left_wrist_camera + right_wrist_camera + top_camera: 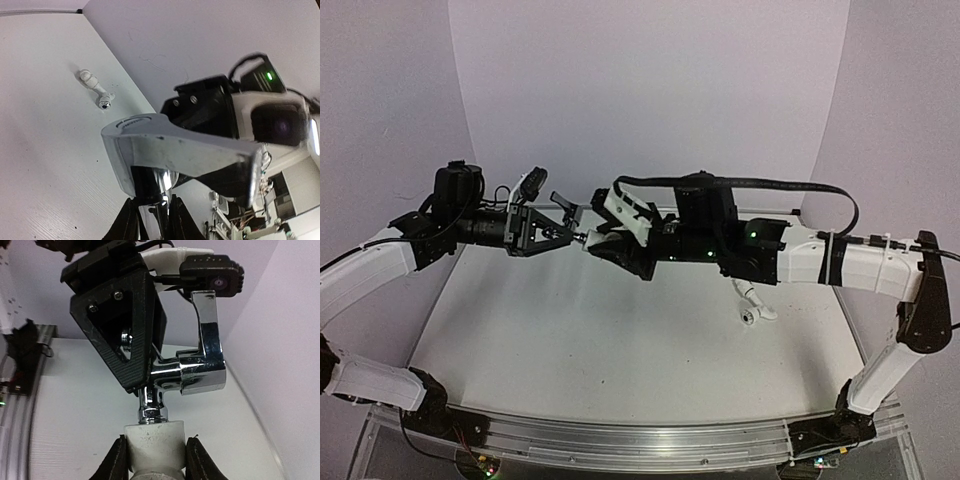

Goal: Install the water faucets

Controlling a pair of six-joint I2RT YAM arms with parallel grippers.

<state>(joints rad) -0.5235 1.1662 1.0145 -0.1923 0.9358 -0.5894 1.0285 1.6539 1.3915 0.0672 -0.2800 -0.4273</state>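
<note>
A chrome faucet (200, 371) with a lever handle (185, 155) is held in the air between both arms. My left gripper (152, 220) is shut on the faucet's chrome body. My right gripper (155, 452) is shut on a white pipe fitting (154, 440), and the faucet's threaded stem sits in the top of that fitting. In the top view the left gripper (565, 232) and right gripper (602, 243) meet tip to tip above the table's far middle. Another white fitting (755, 305) with round collars lies loose on the table; it also shows in the left wrist view (97, 90).
The white table (620, 350) is closed in by pale walls at the back and both sides. The right arm's cable (770, 185) loops above its wrist. An aluminium rail (620, 435) runs along the near edge between the arm bases.
</note>
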